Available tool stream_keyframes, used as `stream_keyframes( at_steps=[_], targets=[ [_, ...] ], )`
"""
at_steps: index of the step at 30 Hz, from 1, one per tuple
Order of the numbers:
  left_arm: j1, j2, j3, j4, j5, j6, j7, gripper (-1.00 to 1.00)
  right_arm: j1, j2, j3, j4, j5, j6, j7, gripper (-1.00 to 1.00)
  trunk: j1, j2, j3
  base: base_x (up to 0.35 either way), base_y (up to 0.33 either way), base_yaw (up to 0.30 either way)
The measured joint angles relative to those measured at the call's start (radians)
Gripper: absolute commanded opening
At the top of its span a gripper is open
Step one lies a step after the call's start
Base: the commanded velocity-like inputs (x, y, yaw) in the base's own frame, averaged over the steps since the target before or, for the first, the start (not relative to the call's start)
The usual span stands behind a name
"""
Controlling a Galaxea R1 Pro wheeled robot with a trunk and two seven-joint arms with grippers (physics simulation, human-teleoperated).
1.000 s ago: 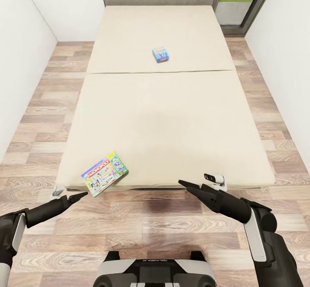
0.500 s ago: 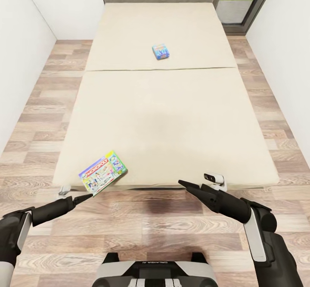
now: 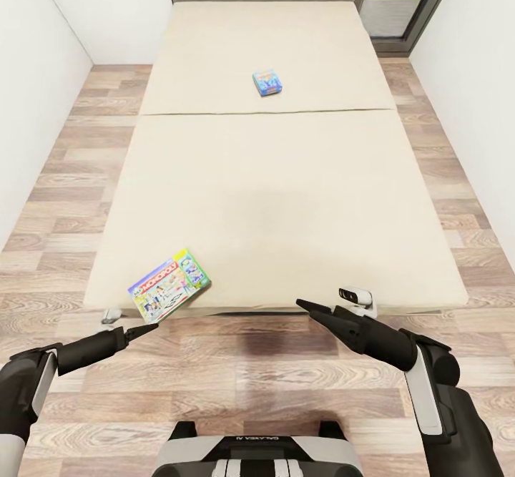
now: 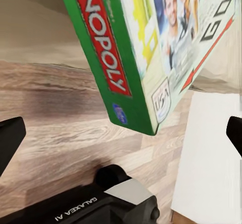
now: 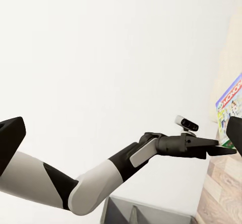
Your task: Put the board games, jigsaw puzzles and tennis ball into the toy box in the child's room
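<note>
At the foot of the bed (image 3: 286, 198), the larger board game (image 3: 169, 285) lies askew on the near corner, overhanging the edge. The left gripper (image 3: 146, 328), fingers spread and empty, points at that corner, seemingly lined up to take it. The small blue board game (image 3: 267, 82) lies farther up the mattress. The right gripper (image 3: 306, 305) hangs idle; its fingers are open.

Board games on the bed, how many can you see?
2. The big green-edged game lies at the bed's near corner, by the left gripper. The small blue game lies farther up, toward the headboard.
</note>
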State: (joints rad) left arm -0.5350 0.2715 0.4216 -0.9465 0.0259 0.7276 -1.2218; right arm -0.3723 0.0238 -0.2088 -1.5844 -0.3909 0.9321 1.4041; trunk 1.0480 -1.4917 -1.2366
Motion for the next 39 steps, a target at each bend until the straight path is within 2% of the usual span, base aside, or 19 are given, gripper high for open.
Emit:
stream_keyframes(
  at_steps=[20, 25, 39],
  targets=[
    [0.0, 0.001, 0.0, 0.0, 0.0, 0.0, -0.011, 1.0, 0.0, 0.003, 0.0, 0.0, 0.0, -0.021, 0.0, 1.0, 0.0, 0.0, 0.0, 0.0, 0.0, 0.0],
    [0.0, 0.0, 0.0, 0.0, 0.0, 0.0, -0.011, 1.0, 0.0, 0.003, 0.0, 0.0, 0.0, -0.022, 0.0, 1.0, 0.019, -0.035, -0.016, 0.0, 0.0, 0.0],
    [0.0, 0.0, 0.001, 0.0, 0.001, 0.0, -0.011, 1.0, 0.0, 0.003, 0.0, 0.0, 0.0, -0.022, 0.0, 1.0, 0.019, -0.035, -0.016, 0.002, 0.0, 0.0]
  ],
)
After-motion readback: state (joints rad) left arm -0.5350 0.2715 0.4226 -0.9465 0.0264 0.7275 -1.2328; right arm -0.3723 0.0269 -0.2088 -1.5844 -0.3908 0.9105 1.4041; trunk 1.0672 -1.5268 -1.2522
